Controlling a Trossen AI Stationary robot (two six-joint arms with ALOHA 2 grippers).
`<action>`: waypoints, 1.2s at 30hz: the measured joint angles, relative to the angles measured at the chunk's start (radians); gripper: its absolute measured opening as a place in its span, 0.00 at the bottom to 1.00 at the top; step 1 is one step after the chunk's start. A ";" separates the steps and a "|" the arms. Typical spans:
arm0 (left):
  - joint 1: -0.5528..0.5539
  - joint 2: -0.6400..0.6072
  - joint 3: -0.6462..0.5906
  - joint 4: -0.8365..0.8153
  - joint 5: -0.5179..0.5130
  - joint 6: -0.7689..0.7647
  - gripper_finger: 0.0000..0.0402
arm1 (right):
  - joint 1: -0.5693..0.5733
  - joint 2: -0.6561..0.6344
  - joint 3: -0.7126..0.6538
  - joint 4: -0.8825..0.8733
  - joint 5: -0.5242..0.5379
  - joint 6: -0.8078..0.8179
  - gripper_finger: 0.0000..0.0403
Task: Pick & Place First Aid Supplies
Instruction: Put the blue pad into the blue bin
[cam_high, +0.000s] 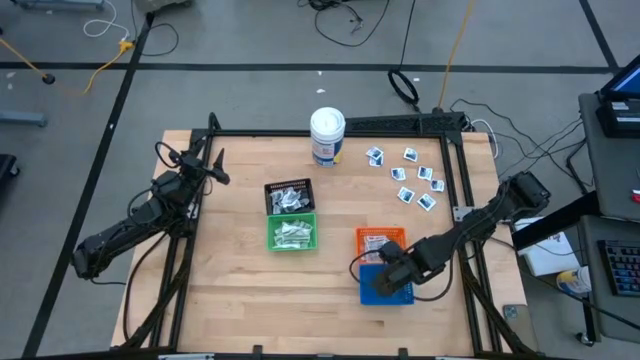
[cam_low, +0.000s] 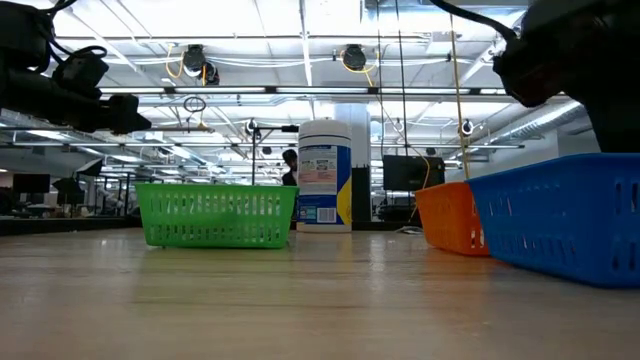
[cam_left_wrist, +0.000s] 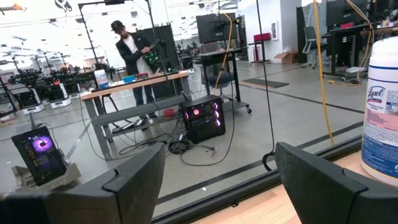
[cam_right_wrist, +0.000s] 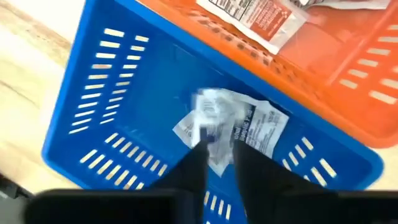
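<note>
Right gripper (cam_right_wrist: 217, 163): fingers narrowly parted above the blue slotted plastic basket (cam_right_wrist: 112, 99), a white blue-printed packet (cam_right_wrist: 211, 118) just beyond their tips, apparently for sorting. Beyond: orange plastic basket (cam_right_wrist: 348, 68). Left gripper (cam_left_wrist: 217, 180): wide, empty, waiting.

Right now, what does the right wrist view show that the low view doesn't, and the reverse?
Right wrist only: white packets with blue print lying in the blue basket, right gripper above them, and a red-printed packet in the orange basket.
Low only: green basket and white canister.
Both: the blue and orange baskets, side by side.
</note>
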 joint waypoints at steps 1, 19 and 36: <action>0.000 0.000 0.000 0.000 0.000 0.000 0.76 | -0.004 -0.010 0.000 -0.001 0.000 -0.007 0.22; 0.000 0.000 0.000 0.000 0.000 0.000 0.76 | -0.139 -0.167 0.000 -0.009 -0.057 -0.330 0.65; 0.000 0.000 0.000 0.000 0.000 0.000 0.76 | -0.582 -0.169 0.000 0.006 -0.054 -0.992 0.63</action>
